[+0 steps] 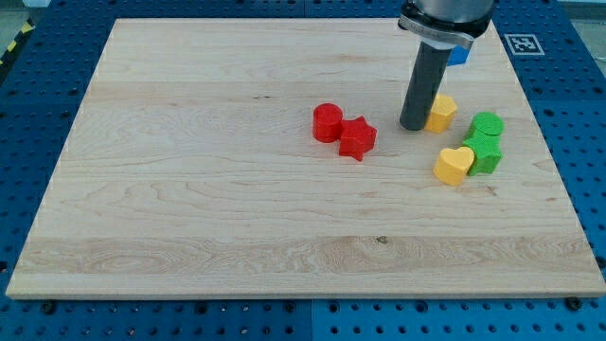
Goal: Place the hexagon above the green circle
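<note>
The yellow hexagon (441,112) lies on the wooden board (189,189) at the view's right. My tip (413,126) stands right against its left side. The green circle (488,124) lies just to the right of the hexagon and a little lower. Below the circle sits a green star-like block (484,152), with a yellow heart (454,165) touching its left side.
A red cylinder (328,122) and a red star (357,138) touch each other left of my tip. A blue block (458,54) is mostly hidden behind the arm at the view's top. A printed marker tag (523,44) sits off the board's top right corner.
</note>
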